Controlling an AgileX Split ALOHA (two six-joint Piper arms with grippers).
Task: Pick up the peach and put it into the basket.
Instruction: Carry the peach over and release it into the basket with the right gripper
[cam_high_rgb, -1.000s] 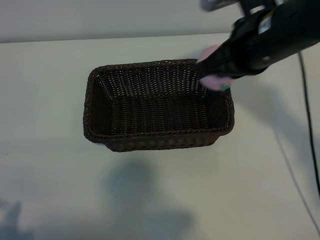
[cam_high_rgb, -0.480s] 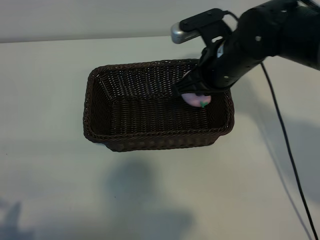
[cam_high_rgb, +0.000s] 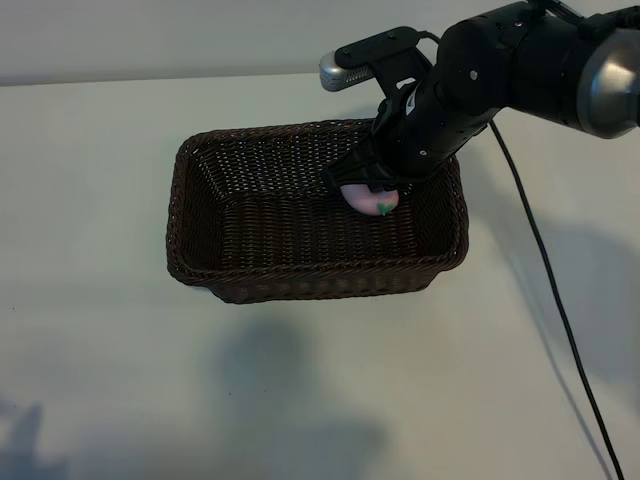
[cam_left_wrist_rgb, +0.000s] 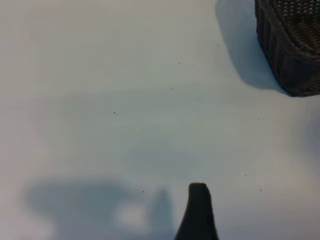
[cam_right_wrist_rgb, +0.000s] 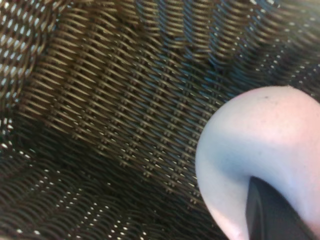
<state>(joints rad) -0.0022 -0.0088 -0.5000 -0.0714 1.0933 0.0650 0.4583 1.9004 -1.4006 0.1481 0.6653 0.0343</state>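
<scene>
Table (cam_high_rgb: 90, 150), pale and plain, fills the left side of the outside view, with soft shadows low down. Out there the left arm sits parked; only its wrist view shows it, where one dark fingertip (cam_left_wrist_rgb: 198, 212) of the left gripper pokes up over bare tabletop, well apart from a corner of the basket (cam_left_wrist_rgb: 292, 45). With a single finger showing and so much room beside it, that gripper stands wide open and holds nothing.

Toward the middle sits the basket (cam_high_rgb: 200, 215), a dark-brown woven rectangle with rounded corners and sloping sides. Over its right half the black right arm reaches down from the upper right, a cable (cam_high_rgb: 545, 290) trailing behind it across the table. The right gripper (cam_high_rgb: 365, 190) is lowered inside the rim, fingers closed tight on the peach (cam_high_rgb: 372, 200). The peach is pale pink with a small green mark, inside the basket near the far right wall. It looks to be just above the woven floor, though contact is hard to judge. The right wrist view shows the peach (cam_right_wrist_rgb: 260, 165) close up against the weave (cam_right_wrist_rgb: 110, 110), a dark finger (cam_right_wrist_rgb: 267, 215) pressed on it.
</scene>
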